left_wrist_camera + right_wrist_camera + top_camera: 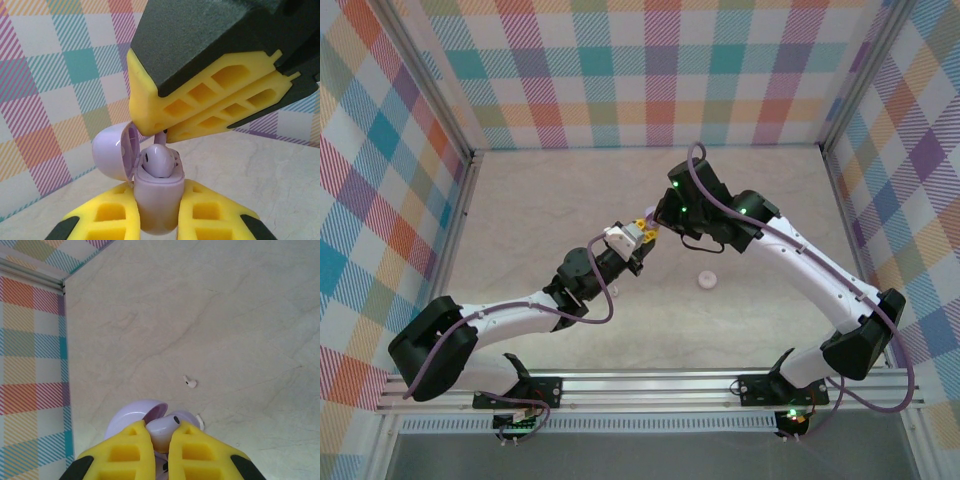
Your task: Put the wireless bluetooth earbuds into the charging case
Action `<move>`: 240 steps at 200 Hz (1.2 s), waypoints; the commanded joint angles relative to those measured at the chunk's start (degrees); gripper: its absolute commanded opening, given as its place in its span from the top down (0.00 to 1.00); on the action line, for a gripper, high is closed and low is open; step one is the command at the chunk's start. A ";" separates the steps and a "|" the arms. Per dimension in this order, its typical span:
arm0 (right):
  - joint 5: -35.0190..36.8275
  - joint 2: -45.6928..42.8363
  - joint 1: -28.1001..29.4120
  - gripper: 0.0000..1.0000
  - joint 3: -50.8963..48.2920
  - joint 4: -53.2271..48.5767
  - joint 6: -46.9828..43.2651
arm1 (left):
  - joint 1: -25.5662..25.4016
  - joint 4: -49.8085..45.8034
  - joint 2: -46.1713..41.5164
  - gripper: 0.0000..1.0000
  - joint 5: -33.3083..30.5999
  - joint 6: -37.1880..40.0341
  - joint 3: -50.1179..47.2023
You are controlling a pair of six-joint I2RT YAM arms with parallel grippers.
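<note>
In the case (156, 195) clamped by the left claw (159, 215), a purple earbud (159, 161) is half-seated, pinched by the right claw (160, 132); a white earbud (190, 383) is left unplaced.

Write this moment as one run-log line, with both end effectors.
left end effector: shut on open pale purple charging case | right end effector: shut on pale purple earbud in case mouth | white earbud: on table

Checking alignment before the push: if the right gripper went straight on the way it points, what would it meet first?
Most likely the open purple charging case clamped in the left gripper. The right gripper points at its mouth with a purple earbud pinched; exact depth is unclear.
</note>
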 commanded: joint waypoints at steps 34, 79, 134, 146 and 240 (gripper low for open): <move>-3.48 0.42 -0.22 0.89 3.55 -6.49 -2.46 | -0.57 2.46 -0.22 1.00 1.84 -0.19 2.55; -4.76 -0.16 -0.13 0.89 0.02 -4.71 -1.75 | -0.61 2.55 -0.24 1.00 1.84 -1.79 3.57; -3.66 -0.29 -0.17 0.78 0.87 -5.82 -2.79 | -0.55 3.11 -0.76 1.00 2.36 -2.21 2.98; -3.41 -0.64 -0.14 0.77 0.98 -5.85 -2.95 | -0.57 3.38 -0.77 1.00 2.53 -2.29 2.95; -3.89 -0.46 -0.12 0.69 4.03 -7.09 -3.96 | -0.63 4.35 -0.59 1.00 4.18 -3.13 2.60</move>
